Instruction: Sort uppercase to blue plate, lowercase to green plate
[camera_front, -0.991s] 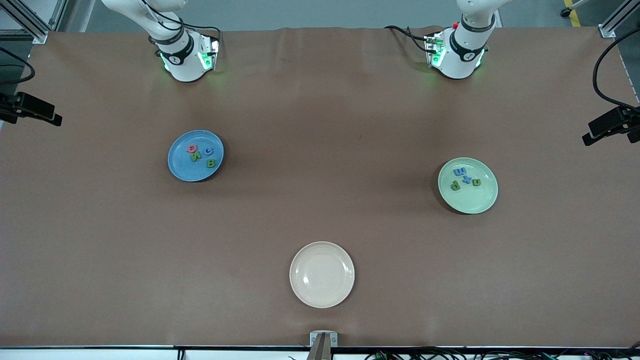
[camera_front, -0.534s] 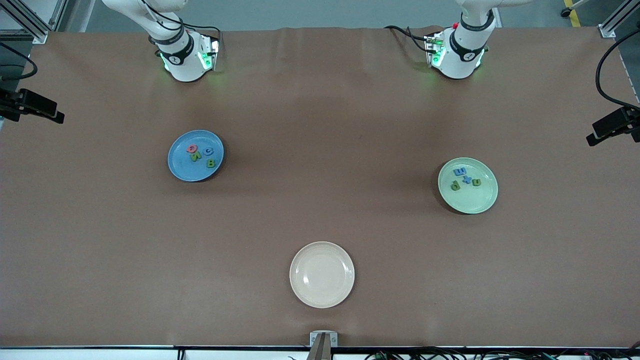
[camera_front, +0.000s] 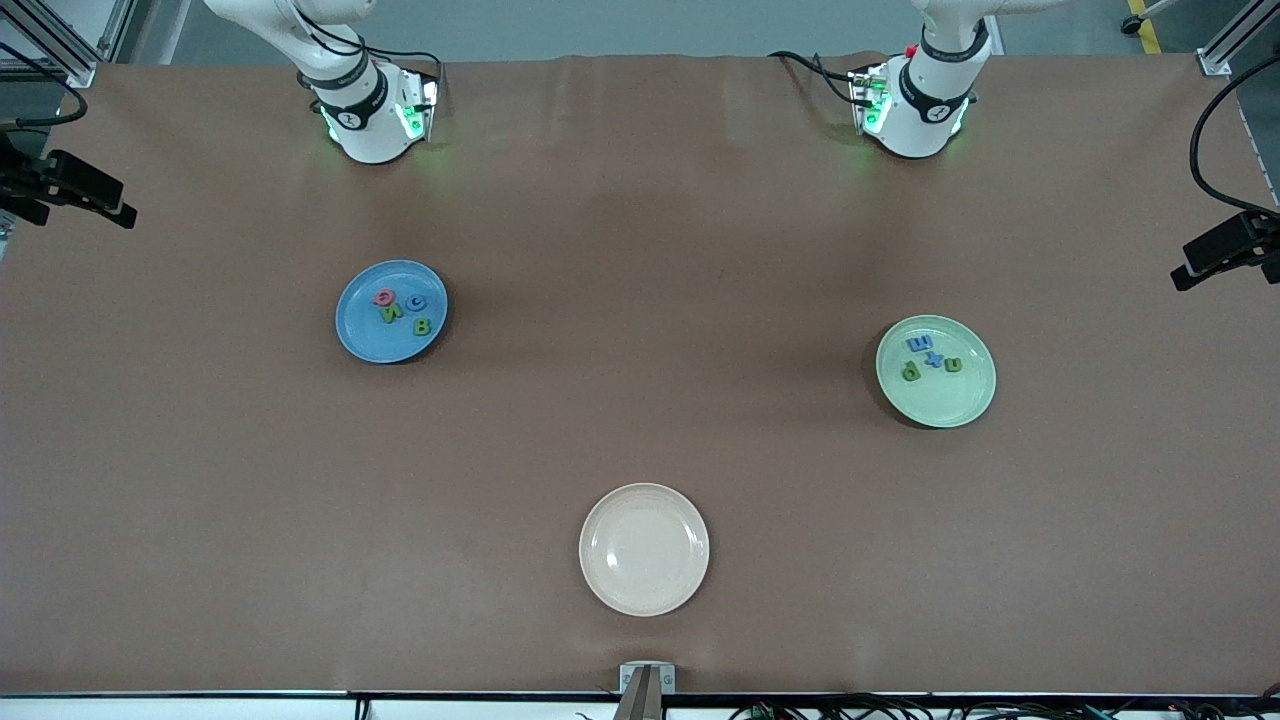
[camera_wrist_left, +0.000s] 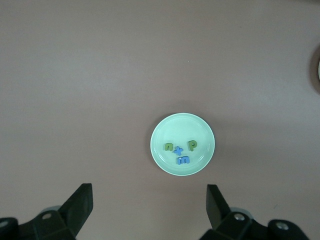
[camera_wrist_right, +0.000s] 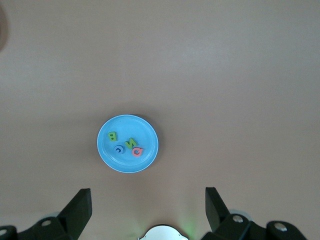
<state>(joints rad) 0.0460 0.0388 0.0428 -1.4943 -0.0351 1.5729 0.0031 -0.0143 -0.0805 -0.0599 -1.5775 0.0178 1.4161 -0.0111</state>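
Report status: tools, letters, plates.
Left tool and right tool open, high above table. Uppercase on blue plate, lowercase on green plate. Nothing obstructing.

We see a round cream plate (camera_front: 644, 549) lying flat on the brown bench (camera_front: 640, 430), close to the edge nearest the front camera and about midway between the two ends. Nothing lies in it. A small grey bracket (camera_front: 647, 677) sits at that near edge, just below the plate. Black cables (camera_front: 900, 710) run along the same edge.
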